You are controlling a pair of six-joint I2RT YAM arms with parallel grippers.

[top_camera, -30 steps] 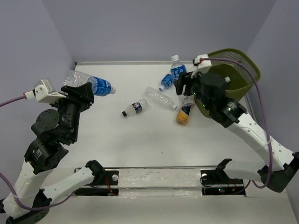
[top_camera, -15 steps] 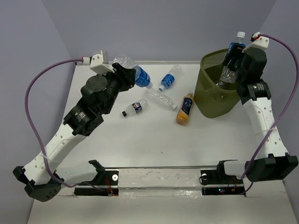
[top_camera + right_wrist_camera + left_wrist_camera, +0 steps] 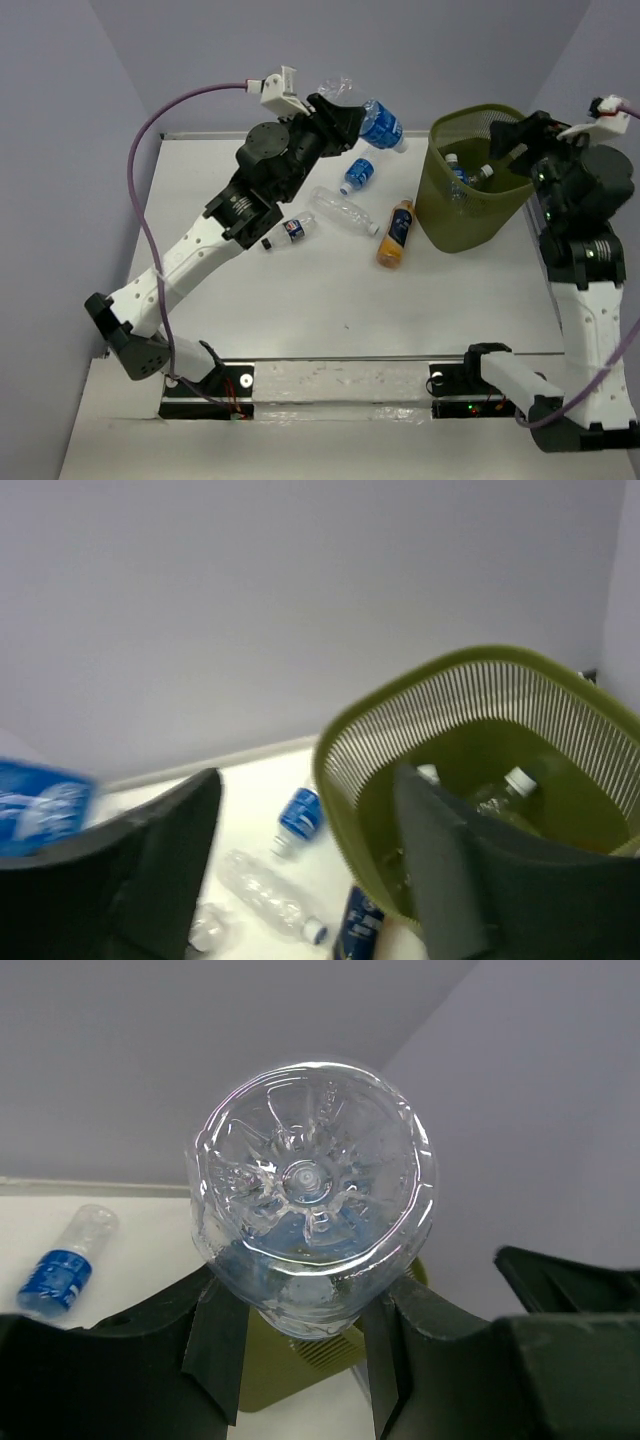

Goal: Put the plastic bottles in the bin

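Left claw (image 3: 350, 112) aloft, outstretched, clasping bottle (image 3: 381, 124)

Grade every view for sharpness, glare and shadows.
Top external: crisp, evenly lit, only faint shadows beside the orange bottle. Left wrist: the held bottle is sharp, with bright glints on its ribbed base. Right wrist: blurred throughout, the bin soft-edged.
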